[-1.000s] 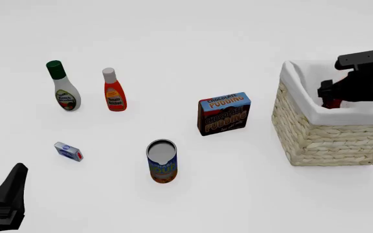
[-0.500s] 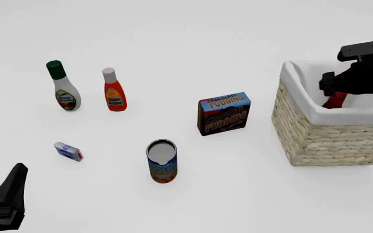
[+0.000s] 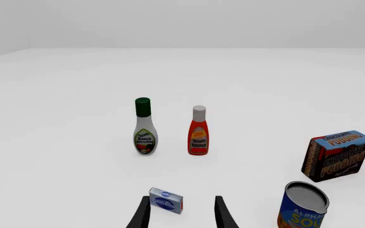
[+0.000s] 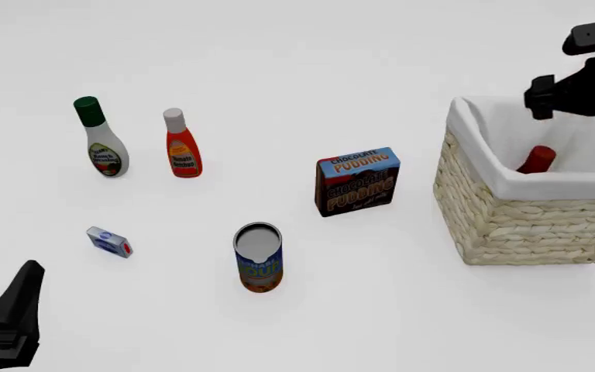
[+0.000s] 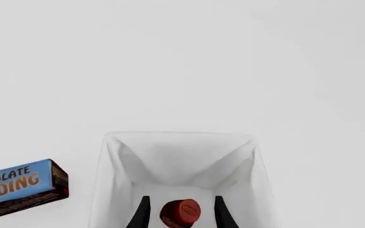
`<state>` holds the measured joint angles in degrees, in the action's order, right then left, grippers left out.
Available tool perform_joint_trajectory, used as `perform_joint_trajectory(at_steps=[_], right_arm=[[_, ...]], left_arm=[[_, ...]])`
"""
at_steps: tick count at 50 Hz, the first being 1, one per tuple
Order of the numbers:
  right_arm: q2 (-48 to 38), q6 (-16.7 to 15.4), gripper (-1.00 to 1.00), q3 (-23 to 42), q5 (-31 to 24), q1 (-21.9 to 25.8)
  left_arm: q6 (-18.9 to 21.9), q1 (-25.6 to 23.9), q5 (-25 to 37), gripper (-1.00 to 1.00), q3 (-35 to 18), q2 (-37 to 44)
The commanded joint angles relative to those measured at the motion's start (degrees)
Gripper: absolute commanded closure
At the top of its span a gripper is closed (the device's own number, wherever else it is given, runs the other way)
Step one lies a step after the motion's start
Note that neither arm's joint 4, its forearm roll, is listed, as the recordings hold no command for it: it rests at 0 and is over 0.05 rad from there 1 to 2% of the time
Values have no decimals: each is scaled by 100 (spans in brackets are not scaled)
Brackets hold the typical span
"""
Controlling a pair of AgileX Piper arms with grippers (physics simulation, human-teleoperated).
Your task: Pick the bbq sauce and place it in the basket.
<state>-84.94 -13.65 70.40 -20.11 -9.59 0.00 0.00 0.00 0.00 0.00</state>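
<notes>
The bbq sauce point(image 4: 536, 160) stands inside the basket point(image 4: 504, 225), with only its red cap and dark neck showing above the white lining. My right gripper point(image 4: 541, 98) is open and empty, lifted above the basket's far rim and apart from the bottle. In the right wrist view the red cap point(image 5: 181, 212) shows between the spread fingers point(image 5: 143, 211), down inside the basket point(image 5: 176, 136). My left gripper point(image 4: 13, 310) is open and empty at the near left; its fingers point(image 3: 140, 216) frame a small blue box.
A white bottle with green cap point(image 4: 101, 139) and an orange-red ketchup bottle point(image 4: 180, 145) stand at the far left. A small blue box point(image 4: 109, 242) lies at the left; a soup can point(image 4: 258, 258) and a chocolate pudding box point(image 4: 358, 181) sit in the middle.
My right gripper has risen up and out of the basket, leaving the bbq sauce inside. The left arm has not moved.
</notes>
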Motion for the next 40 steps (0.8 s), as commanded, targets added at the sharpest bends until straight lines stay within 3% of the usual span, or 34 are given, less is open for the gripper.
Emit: perform_joint_trajectory(at_steps=[1,21,31,40], right_arm=[[312,24,-100,218,-245,57],[825,209,-100,435,-542,96],[1267,566,-100,712,-751,68],[1775,742,-100,356,-702,42]], left_arm=[[0,0,0,-100,0,0],[0,0,0,-100,0,0],[0,0,0,-100,0,0],[0,0,0,-100,0,0]])
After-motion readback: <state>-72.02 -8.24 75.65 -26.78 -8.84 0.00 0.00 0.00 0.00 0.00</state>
